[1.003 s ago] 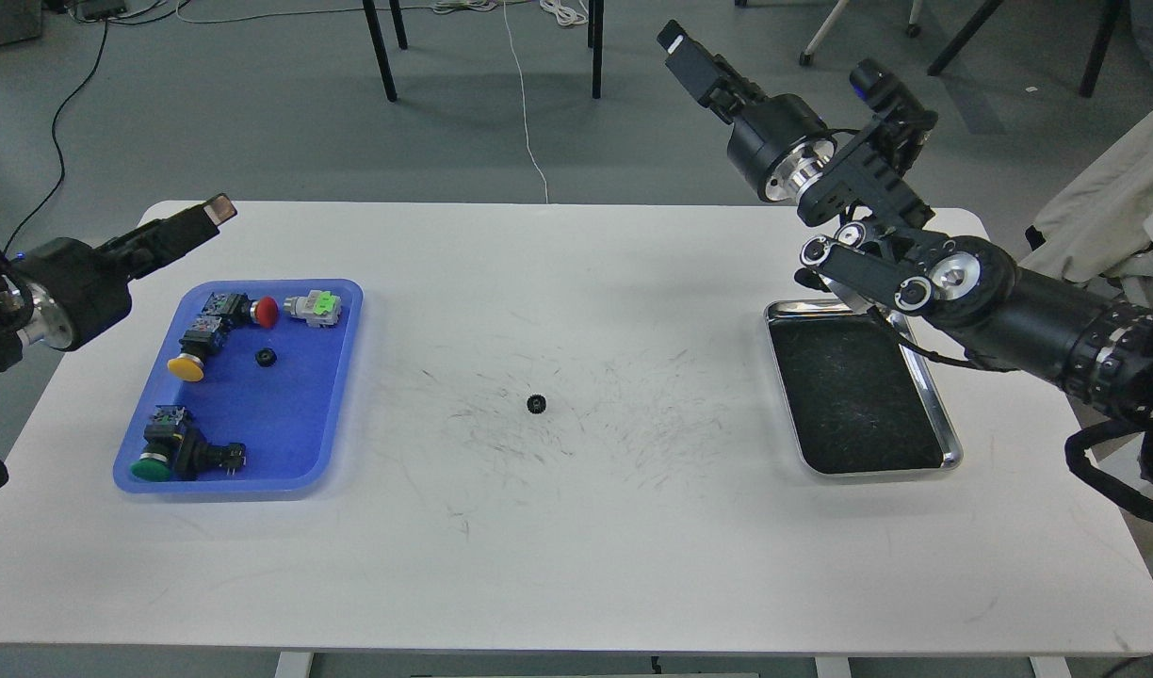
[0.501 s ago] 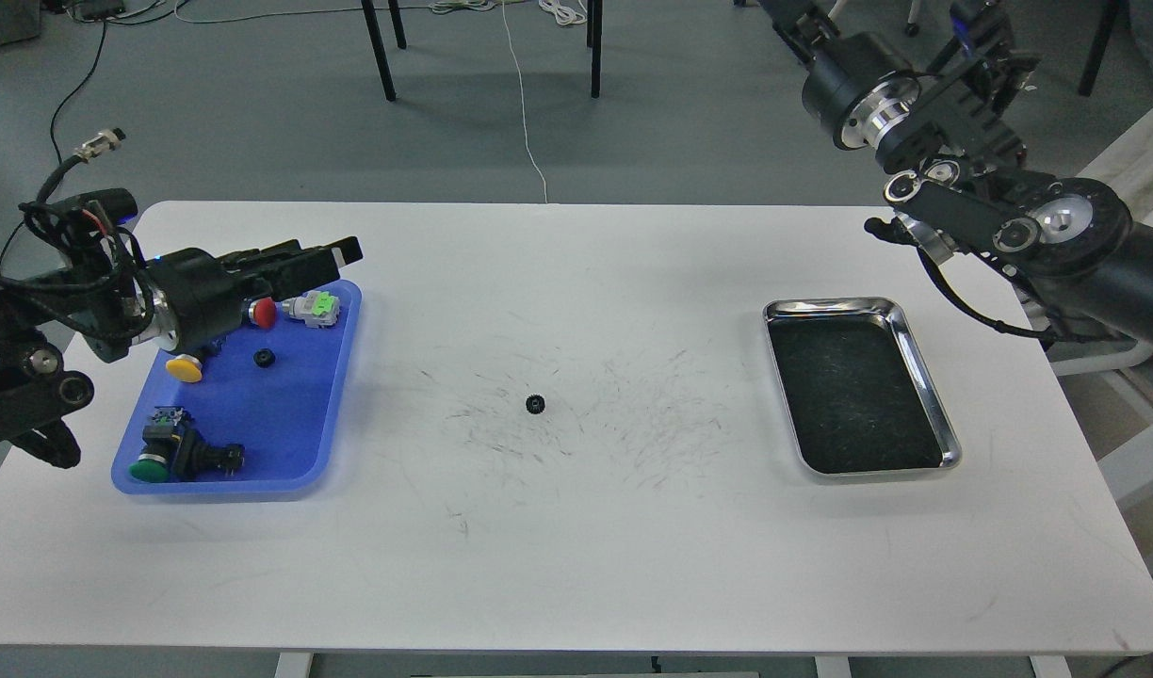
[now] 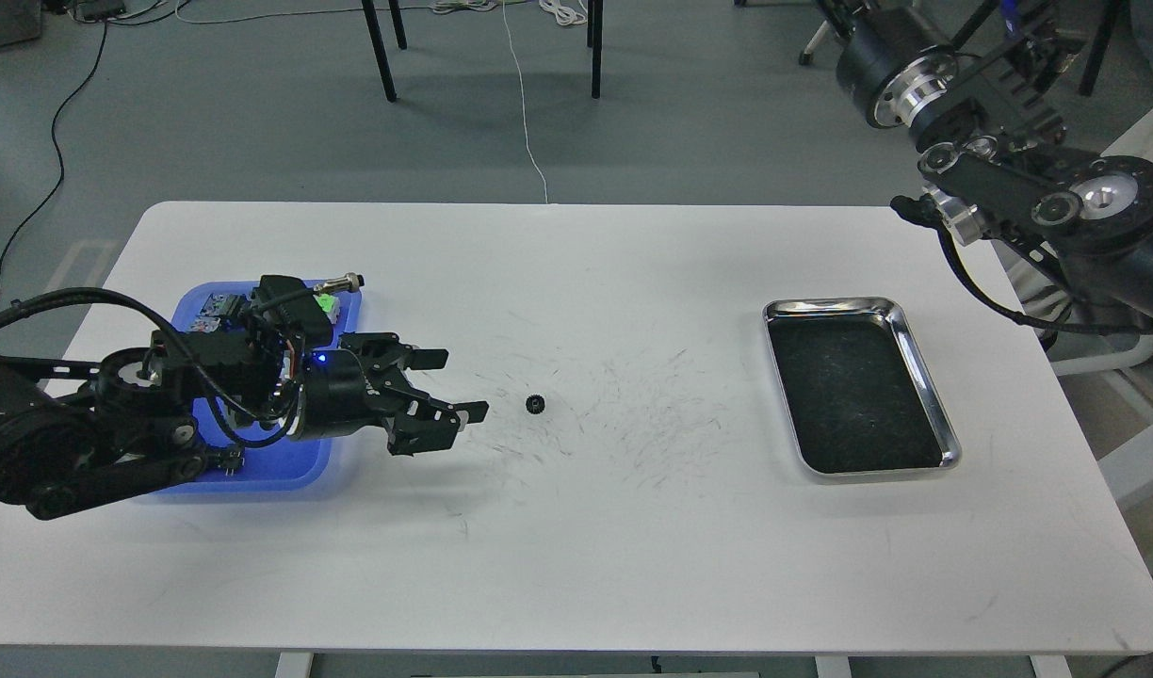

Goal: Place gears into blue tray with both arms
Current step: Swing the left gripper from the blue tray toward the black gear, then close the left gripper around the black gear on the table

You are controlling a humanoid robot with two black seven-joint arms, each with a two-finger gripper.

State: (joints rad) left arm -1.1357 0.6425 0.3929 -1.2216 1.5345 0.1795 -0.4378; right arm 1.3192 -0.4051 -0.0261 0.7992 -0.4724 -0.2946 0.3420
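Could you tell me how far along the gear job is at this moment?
Done: cannot confirm, since the left arm hides most of the blue tray, so no gear shows inside it. In hand: the left gripper is open and empty, reaching toward the gear on the white table, not touching it. Left: grasp that gear and carry it to the tray. The right arm's gripper is out of view.

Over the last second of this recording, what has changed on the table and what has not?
The left gripper swung in from the table's left edge, across the blue tray, and now points open at the gear on the table, not touching it. The right arm rose and pulled back, its gripper leaving view. Gear, blue tray and steel tray stayed put.
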